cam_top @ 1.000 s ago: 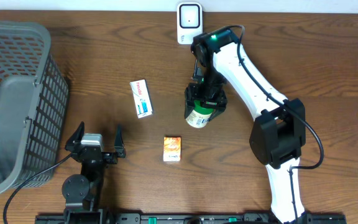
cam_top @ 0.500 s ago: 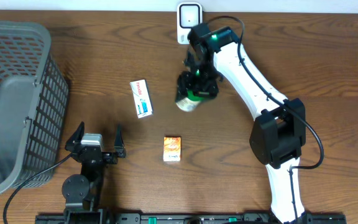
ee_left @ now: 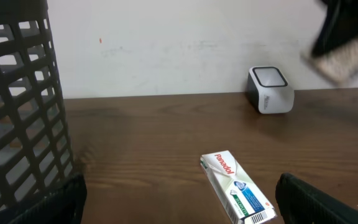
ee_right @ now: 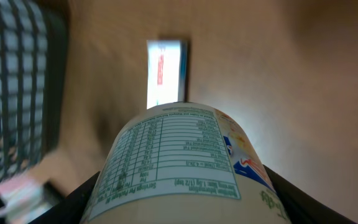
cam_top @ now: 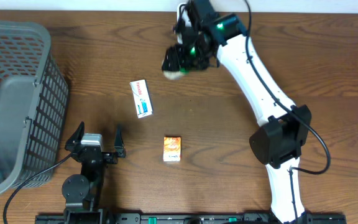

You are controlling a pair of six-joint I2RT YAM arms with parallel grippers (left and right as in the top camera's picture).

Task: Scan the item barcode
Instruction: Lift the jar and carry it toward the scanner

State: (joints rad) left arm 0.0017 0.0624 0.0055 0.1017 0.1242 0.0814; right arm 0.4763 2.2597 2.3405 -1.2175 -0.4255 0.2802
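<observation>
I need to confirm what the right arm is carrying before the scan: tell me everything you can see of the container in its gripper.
The container is a round tub, cream-white with green print, plastic or card by its look. A nutrition table faces the wrist camera, with a coloured picture label beside it. The right gripper clamps it, fingers on opposite sides. It hangs above the table, tipped over, close to the scanner. No barcode shows.
</observation>
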